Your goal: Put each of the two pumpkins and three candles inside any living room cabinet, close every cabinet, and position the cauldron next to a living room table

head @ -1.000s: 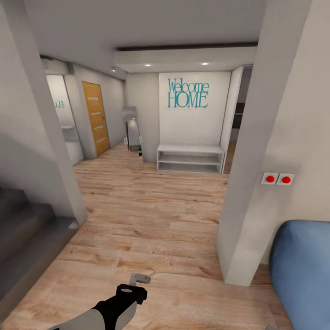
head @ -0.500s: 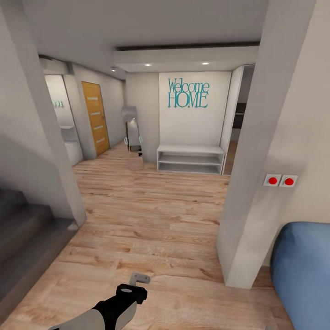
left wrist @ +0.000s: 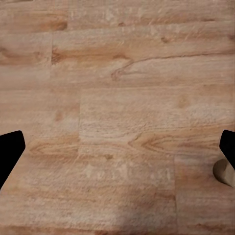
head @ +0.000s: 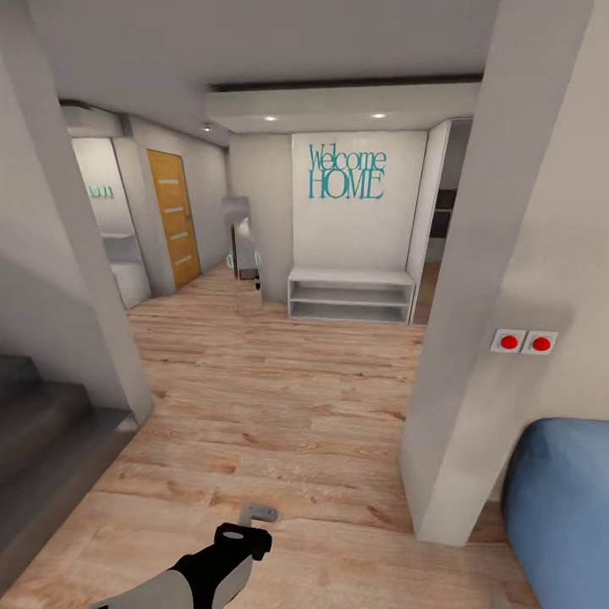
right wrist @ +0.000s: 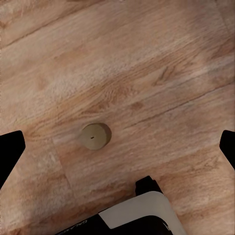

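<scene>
Wooden floor (left wrist: 117, 98) lies beneath both down-pointing tools, fingers spread apart, a candle (right wrist: 94, 135) under the right.

Matt grained wood floor (head: 279, 397) (planked), smooth white bench (head: 351, 294)

The one text that reads clearly is the teal wall lettering (head: 347, 172) on the white wall panel (head: 359, 237) at the far end of the hallway, at about 12 o'clock in the head view: two lines, "Welcome" in a script above "HOME" in capitals. It sits directly above the white open shelf bench (head: 351, 293).

At about 10 o'clock, on the pale wall past the wooden door (head: 173, 216), there is smaller teal lettering (head: 99, 192), too blurred to read.

In the right wrist view, the black part of the arm casing (right wrist: 127, 218) carries a short light grey marking (right wrist: 76, 226) at its edge, too small to make out.
</scene>
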